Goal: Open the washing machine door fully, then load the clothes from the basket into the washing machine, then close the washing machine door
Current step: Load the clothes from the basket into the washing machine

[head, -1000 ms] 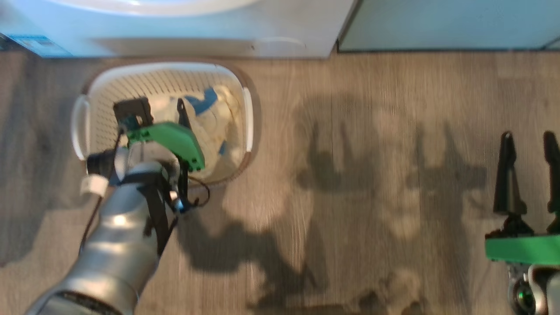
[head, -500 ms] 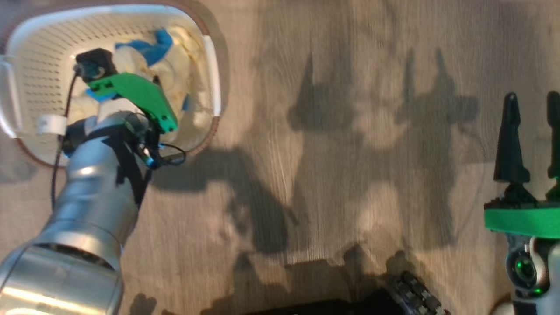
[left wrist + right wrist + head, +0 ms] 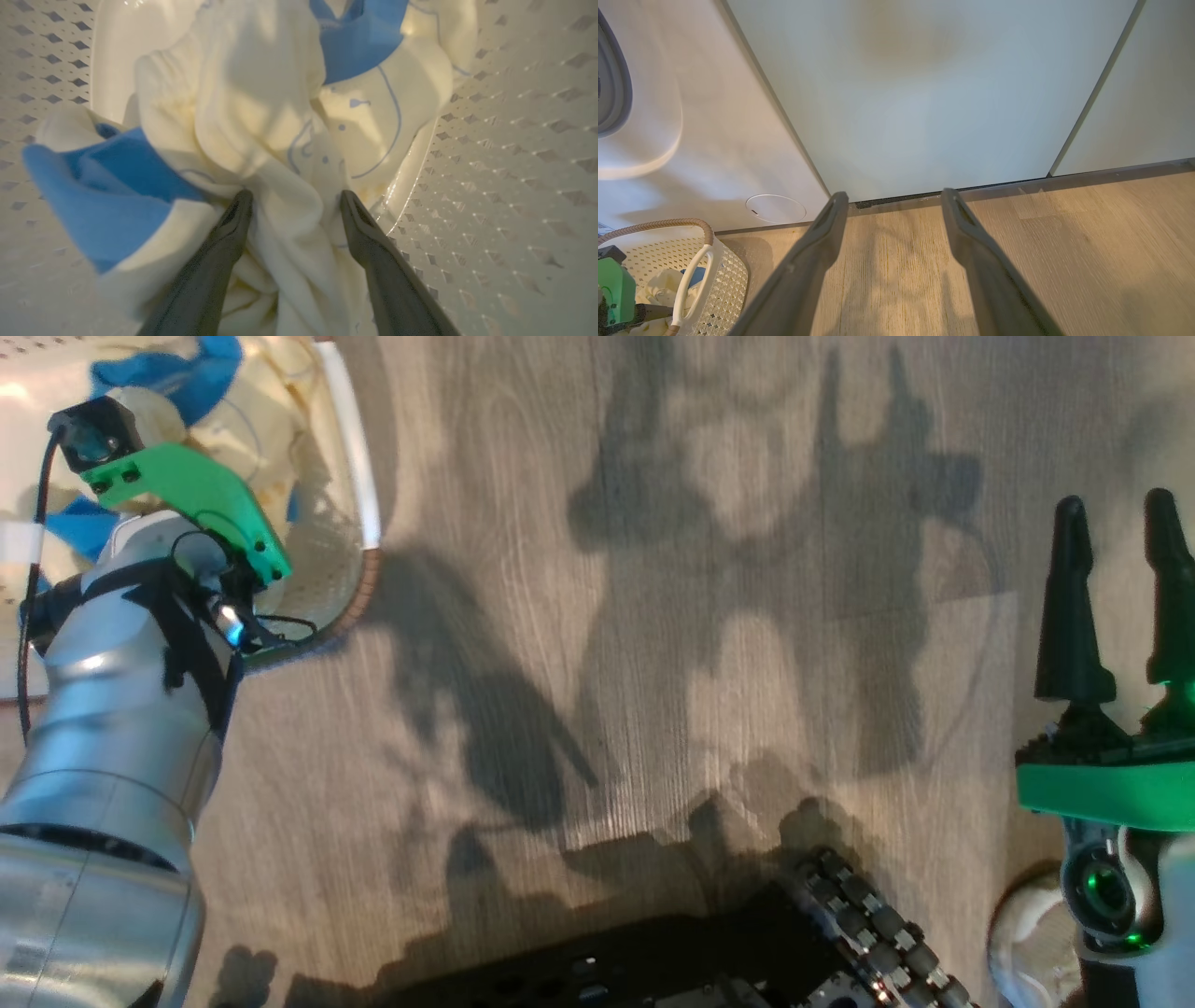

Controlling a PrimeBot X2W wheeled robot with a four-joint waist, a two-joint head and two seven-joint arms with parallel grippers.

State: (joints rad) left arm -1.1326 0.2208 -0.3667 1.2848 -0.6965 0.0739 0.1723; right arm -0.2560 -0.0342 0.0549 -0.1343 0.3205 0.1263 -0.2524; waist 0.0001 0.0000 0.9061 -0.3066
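While spread wide, the left gripper (image 3: 295, 201) straddles the clothes (image 3: 252, 93), seemingly ungripped, in the basket (image 3: 349, 448) at ten o'clock; right gripper (image 3: 1114, 508) equally wide.

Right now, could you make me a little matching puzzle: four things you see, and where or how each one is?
1 left gripper
2 right gripper
3 clothes
4 round flap

a on the washing machine front
b open over bare floor
c in the basket
d open, astride a fabric fold

Pairs: 1-d, 2-b, 3-c, 4-a
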